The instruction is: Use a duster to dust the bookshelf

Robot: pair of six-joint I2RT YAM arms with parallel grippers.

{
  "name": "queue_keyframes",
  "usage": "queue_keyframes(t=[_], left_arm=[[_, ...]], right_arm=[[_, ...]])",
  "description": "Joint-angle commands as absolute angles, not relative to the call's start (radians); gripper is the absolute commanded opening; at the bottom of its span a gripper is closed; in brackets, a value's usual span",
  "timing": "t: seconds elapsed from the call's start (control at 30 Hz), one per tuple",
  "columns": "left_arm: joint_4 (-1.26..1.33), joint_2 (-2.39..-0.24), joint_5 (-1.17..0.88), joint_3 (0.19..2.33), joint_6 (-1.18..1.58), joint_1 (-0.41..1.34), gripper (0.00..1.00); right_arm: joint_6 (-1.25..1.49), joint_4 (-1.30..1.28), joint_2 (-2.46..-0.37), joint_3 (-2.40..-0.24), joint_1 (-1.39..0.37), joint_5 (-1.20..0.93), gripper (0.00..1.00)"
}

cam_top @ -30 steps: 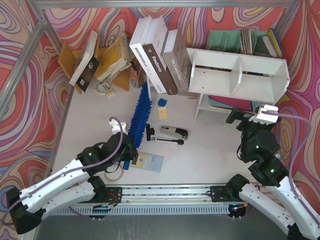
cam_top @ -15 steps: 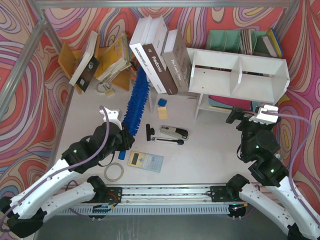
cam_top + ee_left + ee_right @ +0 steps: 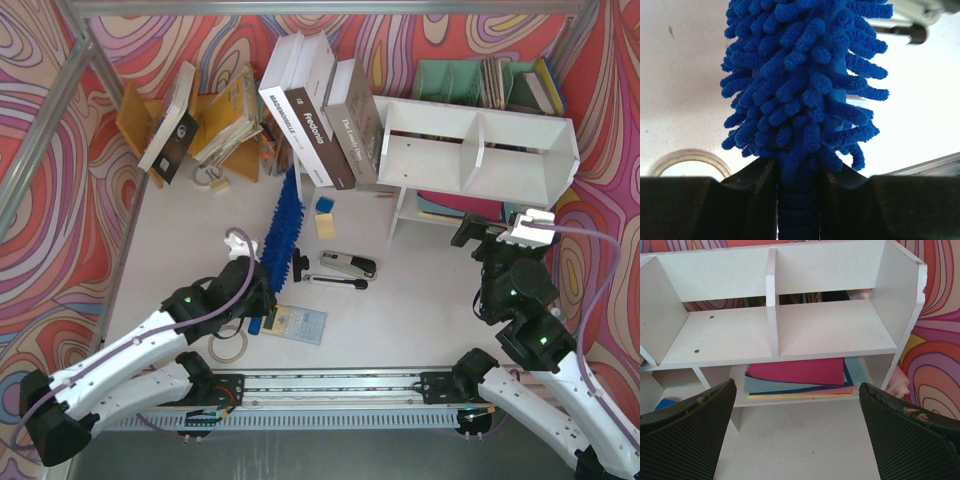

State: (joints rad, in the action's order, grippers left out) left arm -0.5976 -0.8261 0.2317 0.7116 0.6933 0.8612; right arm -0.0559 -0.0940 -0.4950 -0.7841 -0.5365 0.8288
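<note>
Left gripper (image 3: 258, 292) pulled back toward near edge of table (image 3: 420, 300), clamped on duster (image 3: 283, 225) handle; right gripper (image 3: 800, 432) gaping, facing bookshelf (image 3: 771, 315)

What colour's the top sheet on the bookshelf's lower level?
Top sheet: magenta, clearest in right wrist view.

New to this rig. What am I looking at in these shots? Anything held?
Two robot arms, each ending in a two-finger gripper, are bolted at the near edge of a white table. The overhead picture looks down on both. The other two come from cameras on the wrists, so each shows its own fingers. The left gripper is shut on the handle of a fluffy blue duster, whose head points toward the leaning books. The right gripper is open and empty, facing the white bookshelf. A stapler, calculator and tape roll lie on the table.
</note>
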Motion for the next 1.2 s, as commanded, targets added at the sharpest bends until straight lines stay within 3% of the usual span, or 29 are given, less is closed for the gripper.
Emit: queue_keyframes(t=[0.0,0.33,0.73,1.17], left_arm=[[-0.481,-0.865,0.169,0.640,0.722,0.861,0.00],[-0.550,-0.931,0.205,0.730,0.664,0.859,0.00],[-0.634,-0.810,0.334,0.981,0.535,0.857,0.00],[-0.573,-0.846,0.266,0.794,0.625,0.857,0.00]], right_arm=[[-0.059,-0.063,-0.500,-0.783,-0.537,0.828,0.99],[-0.057,-0.061,-0.511,-0.785,-0.537,0.824,0.99],[-0.056,-0.064,-0.509,-0.785,-0.537,0.822,0.99],[-0.057,-0.066,-0.499,-0.782,-0.537,0.827,0.99]])
